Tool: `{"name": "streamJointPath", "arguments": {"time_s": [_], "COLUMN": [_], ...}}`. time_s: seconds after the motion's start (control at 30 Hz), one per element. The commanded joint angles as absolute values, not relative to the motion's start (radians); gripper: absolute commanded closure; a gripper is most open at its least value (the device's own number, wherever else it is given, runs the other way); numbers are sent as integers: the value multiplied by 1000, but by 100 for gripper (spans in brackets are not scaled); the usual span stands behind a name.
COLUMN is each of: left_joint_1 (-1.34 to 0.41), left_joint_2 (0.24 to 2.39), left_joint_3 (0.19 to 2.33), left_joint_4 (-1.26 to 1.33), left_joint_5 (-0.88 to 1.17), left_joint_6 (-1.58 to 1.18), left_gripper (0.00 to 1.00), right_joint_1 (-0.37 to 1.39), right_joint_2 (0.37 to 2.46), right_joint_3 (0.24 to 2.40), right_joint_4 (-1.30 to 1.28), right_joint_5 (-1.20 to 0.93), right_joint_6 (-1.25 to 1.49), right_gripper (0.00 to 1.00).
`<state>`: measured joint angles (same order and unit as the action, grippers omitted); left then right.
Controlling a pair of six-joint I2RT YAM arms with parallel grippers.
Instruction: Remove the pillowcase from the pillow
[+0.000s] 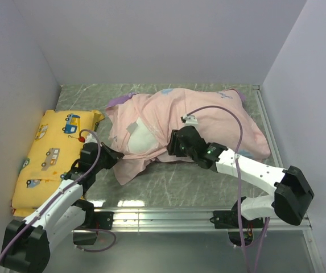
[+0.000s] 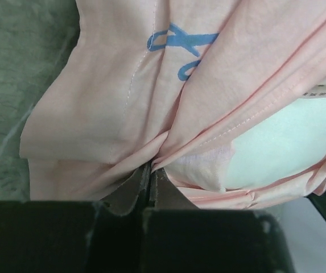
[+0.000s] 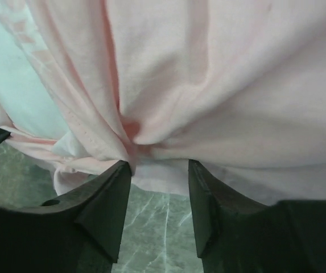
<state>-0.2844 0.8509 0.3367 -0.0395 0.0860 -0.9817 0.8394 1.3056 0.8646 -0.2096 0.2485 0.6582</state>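
Left hand (image 2: 150, 182) pinches pillowcase (image 2: 111, 96) hem beside exposed pillow (image 2: 282, 148)

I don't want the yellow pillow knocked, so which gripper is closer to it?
Left. The left gripper, jaws shut on the pillowcase, sits just right of the yellow pillow; the right gripper is farther right, mid-pillowcase.

A soft pale pink fabric pillowcase (image 3: 219, 85) fills most of the frame, its folds gathering to a puckered knot just above the left fingertip. At the upper left a plump white pillow (image 3: 20, 85) shows from under it. The black right gripper (image 3: 159, 170) stands with its fingers (image 3: 103, 216) apart, the hem lying across their tips and the grey-green marbled table (image 3: 151, 239) bare between them.
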Motion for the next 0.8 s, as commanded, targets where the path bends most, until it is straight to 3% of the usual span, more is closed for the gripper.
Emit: {"name": "streamJointPath", "arguments": {"time_s": [0.0,0.3,0.6,0.77], "left_joint_1": [-271,-278,-282,-284], "left_joint_2": [808,782,781,799], "left_joint_3": [331,341,350,364], "left_joint_4": [-118,-132,-141,-147], "left_joint_5": [-37,-34,-48,-57], "left_joint_6": [-931,-925,-928,-923], "left_gripper": [99,100,99,100], "right_joint_1": [830,1032,1147,1143], "right_joint_2": [1273,1288,1643,1833], "right_joint_3": [963,1227,1512,1591], "right_joint_4": [-327,-459,-497,-515], "right_joint_5": [310,414,416,440], "right_joint_6": [594,488,371,351], "right_gripper": [47,44,42,32]}}
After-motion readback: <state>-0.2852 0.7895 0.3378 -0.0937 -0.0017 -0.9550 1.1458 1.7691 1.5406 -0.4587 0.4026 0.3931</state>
